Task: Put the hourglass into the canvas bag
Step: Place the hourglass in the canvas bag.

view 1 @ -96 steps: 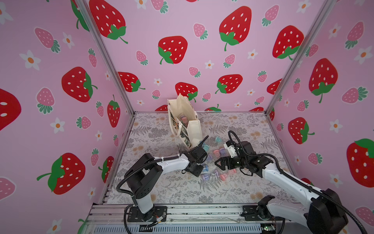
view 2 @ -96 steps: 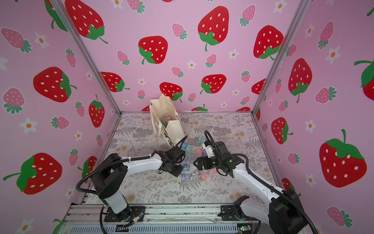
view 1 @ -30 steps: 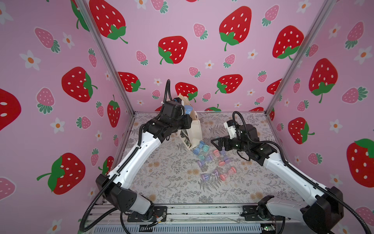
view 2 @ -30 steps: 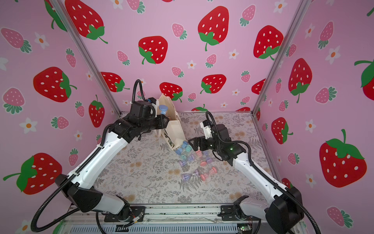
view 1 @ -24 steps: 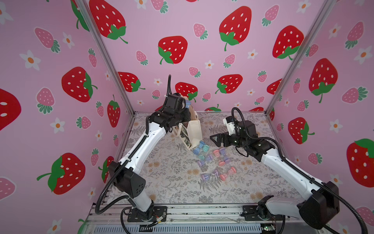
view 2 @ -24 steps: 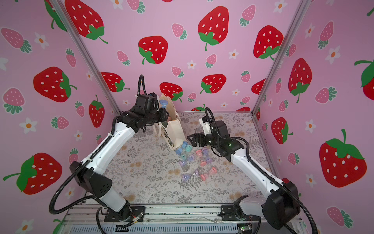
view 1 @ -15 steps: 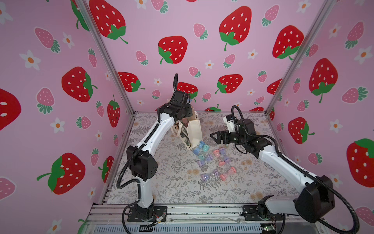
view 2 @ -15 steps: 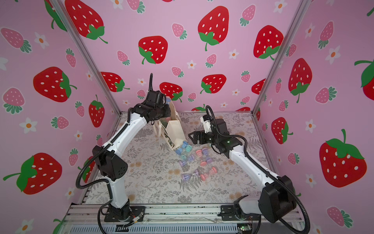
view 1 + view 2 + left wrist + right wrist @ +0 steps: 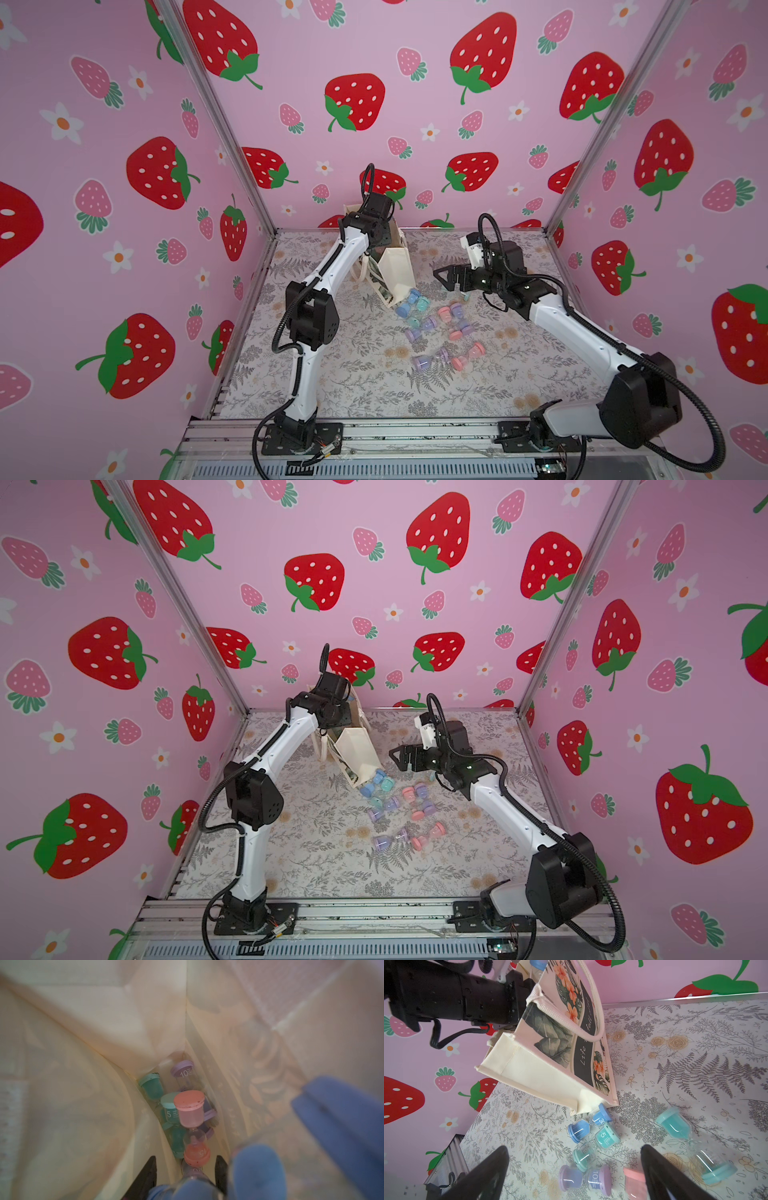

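Both top views: boxy cream canvas bag tilted on floral worktop.
Left wrist: blue hourglass, blurred, in the bag mouth at left pincer, grip indiscernible. Lilac hourglass reads "10", teal hourglass "5".
Right wrist: right pincer spread, empty. Bag print reads "Life".

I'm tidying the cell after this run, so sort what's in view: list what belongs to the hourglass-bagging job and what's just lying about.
Job: canvas bag; blue hourglass at its mouth; hourglasses inside it; hourglasses scattered on the floral mat.
Lying about: nothing loose; only that mat and the strawberry walls, as backdrop.
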Robot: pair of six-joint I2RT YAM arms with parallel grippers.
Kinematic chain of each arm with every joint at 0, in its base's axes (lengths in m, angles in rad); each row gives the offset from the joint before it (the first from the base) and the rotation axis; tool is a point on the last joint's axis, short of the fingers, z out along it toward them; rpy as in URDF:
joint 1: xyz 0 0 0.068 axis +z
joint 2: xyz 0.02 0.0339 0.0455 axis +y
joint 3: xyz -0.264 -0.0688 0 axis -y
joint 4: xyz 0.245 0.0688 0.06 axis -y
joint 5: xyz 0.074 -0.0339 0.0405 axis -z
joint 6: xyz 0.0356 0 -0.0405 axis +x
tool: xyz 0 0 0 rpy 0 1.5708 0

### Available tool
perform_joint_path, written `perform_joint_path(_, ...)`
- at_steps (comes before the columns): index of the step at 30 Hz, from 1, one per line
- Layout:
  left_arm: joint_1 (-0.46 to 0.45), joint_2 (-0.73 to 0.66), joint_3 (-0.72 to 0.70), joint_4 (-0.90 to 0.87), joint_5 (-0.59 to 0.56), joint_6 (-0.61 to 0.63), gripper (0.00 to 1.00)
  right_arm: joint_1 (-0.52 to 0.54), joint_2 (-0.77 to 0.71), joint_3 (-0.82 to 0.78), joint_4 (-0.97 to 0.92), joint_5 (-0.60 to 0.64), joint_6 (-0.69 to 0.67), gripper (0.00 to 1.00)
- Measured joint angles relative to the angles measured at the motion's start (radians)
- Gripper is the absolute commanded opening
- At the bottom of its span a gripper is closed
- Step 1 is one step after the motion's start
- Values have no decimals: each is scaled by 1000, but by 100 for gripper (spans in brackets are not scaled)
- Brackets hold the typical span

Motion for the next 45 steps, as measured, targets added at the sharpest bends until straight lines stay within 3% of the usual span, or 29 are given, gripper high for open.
perform_joint_path(20, 5, 54, 13, -24, -29, 11, 59, -3, 23, 0, 24, -14, 14, 99)
perform_joint_path(29, -2, 45, 23, -40, -28, 19, 71, -4, 21, 0, 30, -16, 19, 99)
perform_joint_path(36, -21, -51, 23, -55, -11, 29, 74, -4, -20, 0, -2, -16, 19, 99)
perform_joint_path(45, -64, -305, -56, -24, 0, 60, 74, -6, -117, 0, -93, 4, 9, 99)
